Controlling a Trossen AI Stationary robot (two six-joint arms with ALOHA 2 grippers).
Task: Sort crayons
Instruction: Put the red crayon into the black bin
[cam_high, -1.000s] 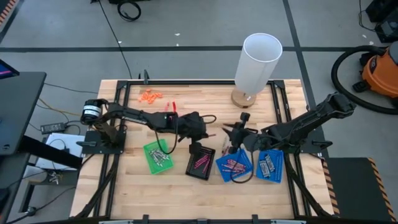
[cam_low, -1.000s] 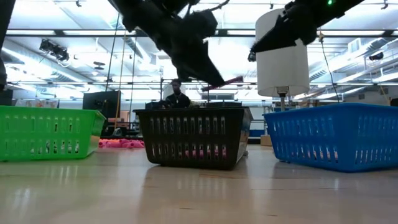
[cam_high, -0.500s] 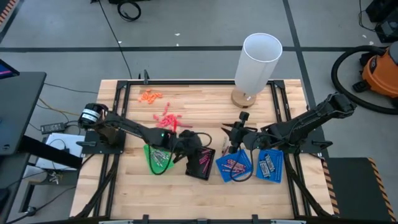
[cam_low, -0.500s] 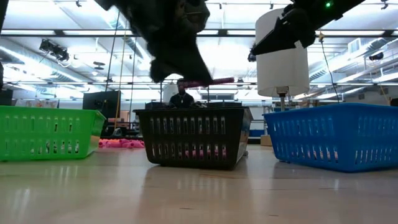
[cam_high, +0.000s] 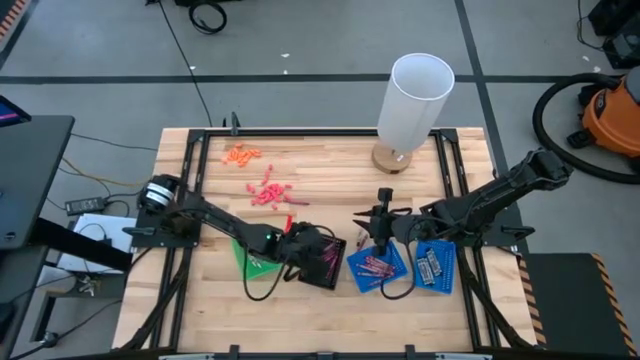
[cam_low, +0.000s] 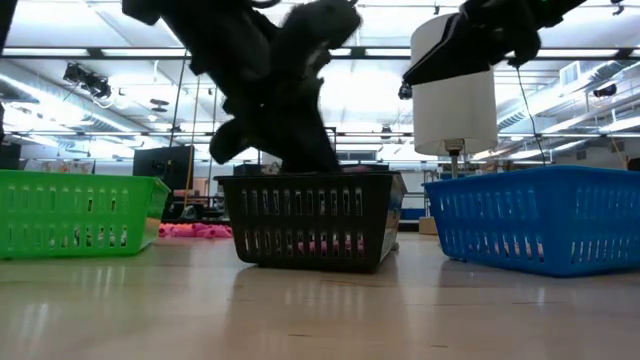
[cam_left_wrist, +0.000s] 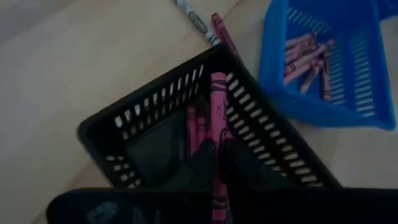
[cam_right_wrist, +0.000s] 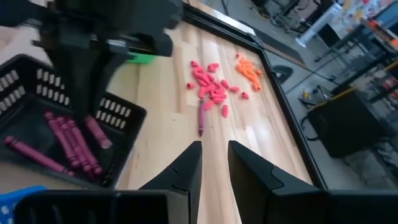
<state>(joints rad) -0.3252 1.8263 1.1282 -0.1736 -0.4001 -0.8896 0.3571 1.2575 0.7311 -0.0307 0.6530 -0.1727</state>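
My left gripper (cam_high: 318, 248) hangs over the black tray (cam_high: 326, 264), shut on a magenta crayon (cam_left_wrist: 218, 99). In the low view it (cam_low: 300, 150) sits just above the tray's rim (cam_low: 310, 180). Several magenta crayons (cam_left_wrist: 194, 124) lie on the black tray's floor. A grey crayon (cam_left_wrist: 193, 18) and a magenta one (cam_left_wrist: 224, 34) lie flat on the table beyond that tray. Another magenta crayon (cam_right_wrist: 201, 118) lies on the table near the coral bits. My right gripper (cam_high: 365, 222) waits above the table beyond the blue trays, open with nothing between its fingers (cam_right_wrist: 214, 168). My left gripper pinches the magenta crayon between its two fingers (cam_left_wrist: 239, 163), around the crayon's middle (cam_left_wrist: 219, 152). The crayon lies along the fingers and its free end (cam_left_wrist: 217, 78) sticks out past them. The fingers slant down from the table's left. The crayon is lifted clear over the black tray's inside.
A green tray (cam_high: 250, 255) stands left of the black one. Two blue trays (cam_high: 375, 267) (cam_high: 435, 265) with crayons stand to its right. Coral bits (cam_high: 265, 192) and orange bits (cam_high: 240, 154) lie at the far left. A white cylinder (cam_high: 415, 100) stands at the far edge.
My left gripper has carried the magenta crayon toward the table's near edge and down, from beyond the black tray to over its inside. It has rolled on the way, so the crayon, level before, now slants down into the tray. My right gripper has turned slightly in place.
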